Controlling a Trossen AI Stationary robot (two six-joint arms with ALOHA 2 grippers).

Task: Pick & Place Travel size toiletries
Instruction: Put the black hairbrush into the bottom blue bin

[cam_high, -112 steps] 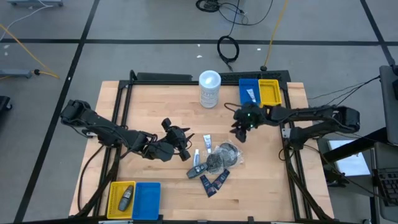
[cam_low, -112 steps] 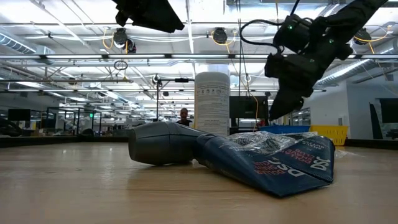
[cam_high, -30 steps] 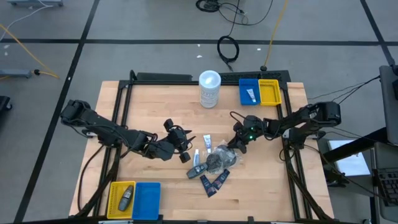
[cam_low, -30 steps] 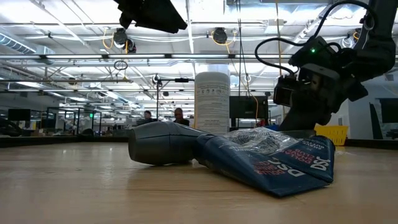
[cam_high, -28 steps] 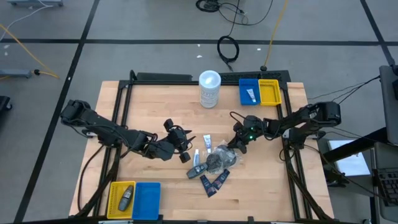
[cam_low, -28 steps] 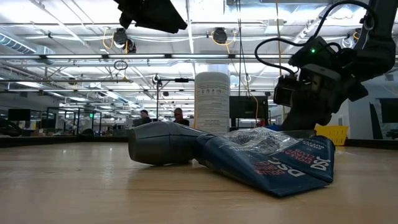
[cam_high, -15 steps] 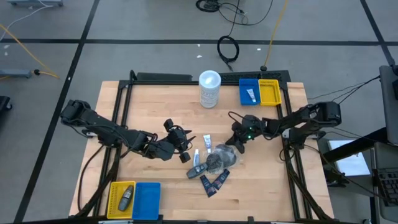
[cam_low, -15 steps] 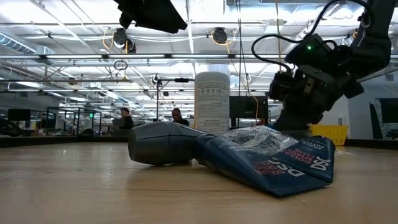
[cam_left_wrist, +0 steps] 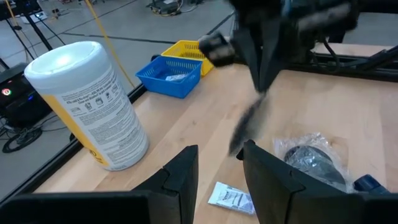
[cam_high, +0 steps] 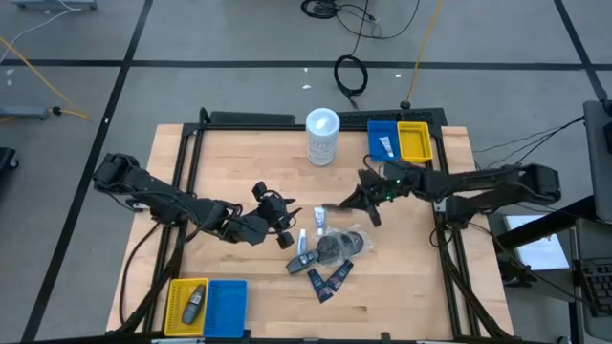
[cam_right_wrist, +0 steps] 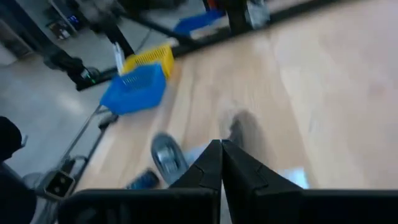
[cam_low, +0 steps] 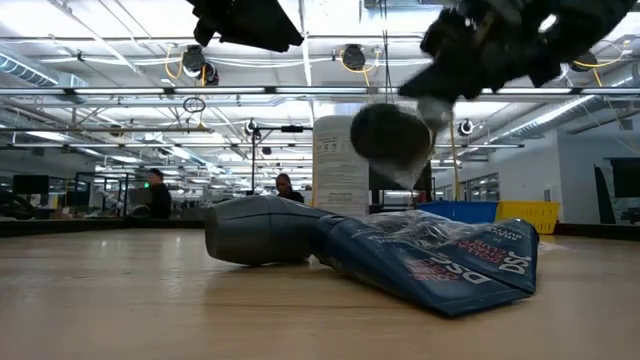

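Hanging above the table, right end effector (cam_high: 356, 202) pressed together, holding a dark round item, left end effector (cam_high: 290, 225) part-spread, empty.

On the table stood one white canister (cam_high: 322, 136). There were four bins: a blue (cam_high: 383, 142) and a yellow (cam_high: 414, 141) at the far edge, a yellow (cam_high: 187, 304) and a blue (cam_high: 226, 307) at the near edge. The pile held two white tubes (cam_high: 318, 220), one wrapped bundle (cam_high: 337, 245), one grey bottle (cam_high: 304, 261) and about three navy sachets (cam_high: 329, 279). Two arms showed.
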